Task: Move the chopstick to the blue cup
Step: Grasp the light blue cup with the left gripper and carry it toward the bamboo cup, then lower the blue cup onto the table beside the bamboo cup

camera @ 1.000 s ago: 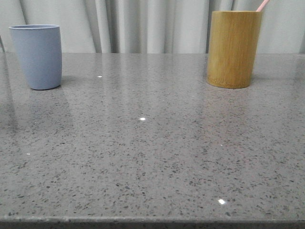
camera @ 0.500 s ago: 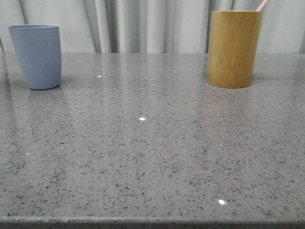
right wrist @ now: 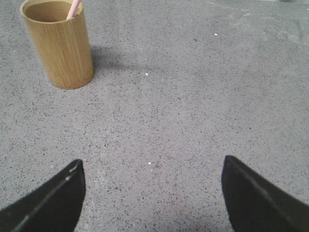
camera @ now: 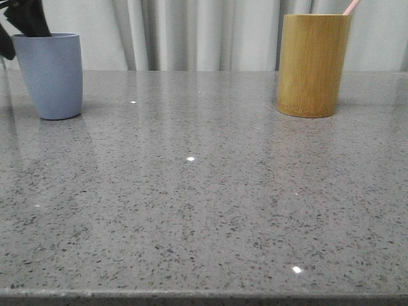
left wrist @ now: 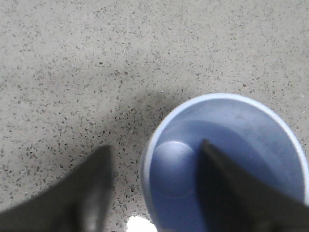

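The blue cup [camera: 50,78] stands upright at the far left of the table and looks empty from above in the left wrist view [left wrist: 231,154]. My left gripper [camera: 19,27] hovers at its rim, open and empty. In the left wrist view the left gripper [left wrist: 155,147] straddles the rim, one finger over the cup's inside and the other outside. A pink chopstick end [camera: 350,6] sticks out of the bamboo cup [camera: 312,65] at the far right. My right gripper [right wrist: 152,159] is open and empty, well back from the bamboo cup [right wrist: 60,46] and the chopstick [right wrist: 73,8].
The grey speckled table [camera: 204,191] reaches from the front edge back to a pale curtain [camera: 191,32] behind both cups. The right gripper does not show in the front view.
My left gripper has come into the front view at the top left, at the blue cup's rim. The cups and the chopstick have not moved.
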You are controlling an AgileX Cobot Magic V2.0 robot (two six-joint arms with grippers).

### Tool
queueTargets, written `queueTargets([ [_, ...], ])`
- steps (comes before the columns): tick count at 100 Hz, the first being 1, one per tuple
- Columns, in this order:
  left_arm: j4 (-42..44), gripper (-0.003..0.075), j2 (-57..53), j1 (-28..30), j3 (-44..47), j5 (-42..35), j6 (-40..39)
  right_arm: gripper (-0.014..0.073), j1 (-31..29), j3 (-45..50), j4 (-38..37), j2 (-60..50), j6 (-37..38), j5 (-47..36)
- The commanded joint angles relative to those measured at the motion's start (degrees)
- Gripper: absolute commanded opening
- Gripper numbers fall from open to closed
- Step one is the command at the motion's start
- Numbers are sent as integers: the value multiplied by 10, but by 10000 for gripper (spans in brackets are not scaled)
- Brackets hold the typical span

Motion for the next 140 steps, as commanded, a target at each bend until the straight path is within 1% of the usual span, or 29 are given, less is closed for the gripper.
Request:
queueTargets([
  [1, -14, 83, -24, 2, -21, -21, 0, 580, -2, -18, -4, 8, 1, -41],
  [4, -14, -11, -24, 2, -21, -20, 0, 580, -2, -18, -4, 8, 1, -41],
  [5, -14, -22, -24, 2, -23, -20, 0, 580, -2, -18, -4, 8, 1, -41],
  [13, -17, -19, -24, 2, -38, -1, 0, 580, -2, -18, -4, 8, 1, -41],
  [21, -26, -19, -24, -1, -64, 34, 2, 580, -2, -18, -4, 8, 1, -41],
  [32, -29, -19, -24, -24, -112, 86, 24, 580, -2, -18, -4, 8, 1, -41],
  [39, -26, -19, -24, -46, -139, 106, 25, 580, -2, -18, -4, 8, 1, -41],
  [55, 0, -19, -20, -115, -184, 108, 25, 580, -2, -18, -3, 8, 1, -42],
  [68, 24, -19, 5, -174, -220, 107, 25, 580, -2, -18, -2, 8, 1, -43],
  [87, 36, -19, 59, -232, -266, 107, 25, 580, -2, -18, -1, 8, 1, -45],
  [107, 37, -19, 110, -252, -294, 103, 25, 580, -2, -18, -1, 8, 1, -45],
  [140, 42, -19, 134, -251, -294, 104, 25, 580, -2, -18, -1, 8, 1, -45],
])
